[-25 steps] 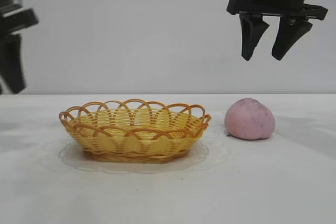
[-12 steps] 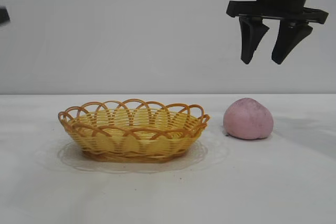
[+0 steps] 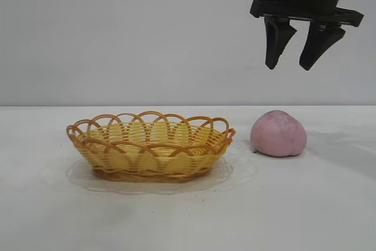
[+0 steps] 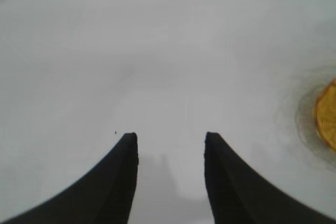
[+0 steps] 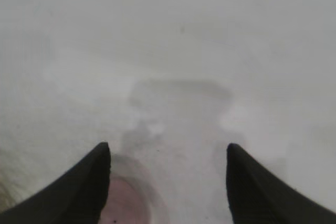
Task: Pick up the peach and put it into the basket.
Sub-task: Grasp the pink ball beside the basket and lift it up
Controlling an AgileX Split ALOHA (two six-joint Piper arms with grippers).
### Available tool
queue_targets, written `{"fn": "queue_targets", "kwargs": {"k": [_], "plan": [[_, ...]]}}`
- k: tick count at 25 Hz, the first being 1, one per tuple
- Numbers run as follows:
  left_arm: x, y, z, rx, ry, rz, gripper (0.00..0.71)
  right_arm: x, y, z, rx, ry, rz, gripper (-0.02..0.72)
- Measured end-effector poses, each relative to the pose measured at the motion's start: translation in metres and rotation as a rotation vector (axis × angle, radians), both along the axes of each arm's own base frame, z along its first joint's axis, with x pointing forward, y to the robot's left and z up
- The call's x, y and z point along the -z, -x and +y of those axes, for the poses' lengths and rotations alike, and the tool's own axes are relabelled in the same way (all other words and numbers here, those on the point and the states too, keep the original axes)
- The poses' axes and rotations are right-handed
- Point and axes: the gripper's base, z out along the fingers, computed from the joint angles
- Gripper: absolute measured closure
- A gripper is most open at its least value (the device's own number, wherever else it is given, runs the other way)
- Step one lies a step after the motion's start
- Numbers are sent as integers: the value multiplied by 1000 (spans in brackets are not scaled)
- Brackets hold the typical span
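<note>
The peach (image 3: 278, 133), dusty pink, matte and domed, sits flat on the table below the right gripper's fingers (image 3: 277, 40), well apart from them; the empty yellow wicker basket (image 3: 151, 145) stands upright beside it

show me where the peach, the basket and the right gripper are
peach (image 3: 278, 133), exterior view, middle of its pink dome
basket (image 3: 151, 148), exterior view, front of its yellow woven wall
right gripper (image 3: 295, 57), exterior view, the open gap midway between its two black fingertips, above the peach
</note>
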Motion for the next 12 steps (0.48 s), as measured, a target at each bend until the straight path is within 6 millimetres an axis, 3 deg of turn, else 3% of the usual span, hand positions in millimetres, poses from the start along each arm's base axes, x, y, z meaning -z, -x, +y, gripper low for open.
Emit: {"fn": "queue_targets", "kwargs": {"k": [6, 12], "plan": [[24, 70, 2, -11, -4, 28, 449, 3, 0, 5, -11, -17, 4, 288], [52, 114, 1, -36, 42, -11, 449, 13, 0, 6, -13, -9, 50, 288]]}}
